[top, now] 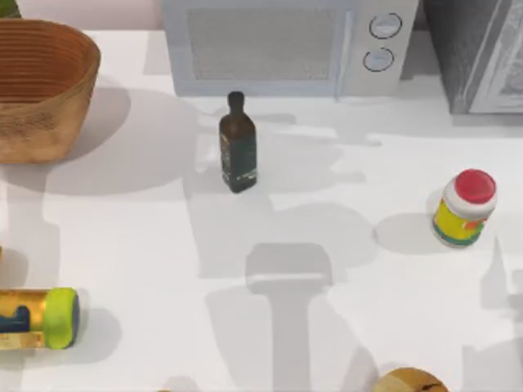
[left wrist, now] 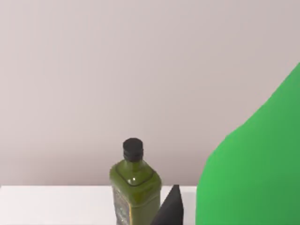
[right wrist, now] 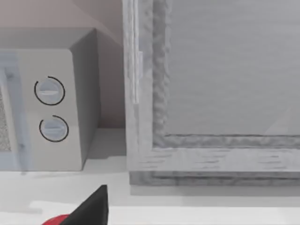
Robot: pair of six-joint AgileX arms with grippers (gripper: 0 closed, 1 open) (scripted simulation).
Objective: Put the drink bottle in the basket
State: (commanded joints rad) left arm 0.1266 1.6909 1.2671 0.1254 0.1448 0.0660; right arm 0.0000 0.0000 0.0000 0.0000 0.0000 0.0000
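Note:
The drink bottle [left wrist: 253, 164] is a bright green mass right against the left wrist camera. My left gripper [left wrist: 211, 213] is shut on it, with one black fingertip [left wrist: 171, 208] showing beside the green surface and the other hidden behind it. A sliver of green [top: 6, 6] shows at the top view's far left corner, just beyond the basket [top: 41, 90]. The basket is a wide tan woven bowl at the table's far left. A black tip of my right gripper [right wrist: 91, 208] hangs near the red-lidded jar, facing the microwave and the grey cabinet.
A dark olive glass bottle [top: 237, 147] stands mid-table in front of the microwave [top: 286, 45]. A red-lidded yellow jar [top: 464, 208] stands at the right. A yellow can with a green lid [top: 41, 318] lies at the near left. A grey cabinet [top: 482, 49] fills the far right corner.

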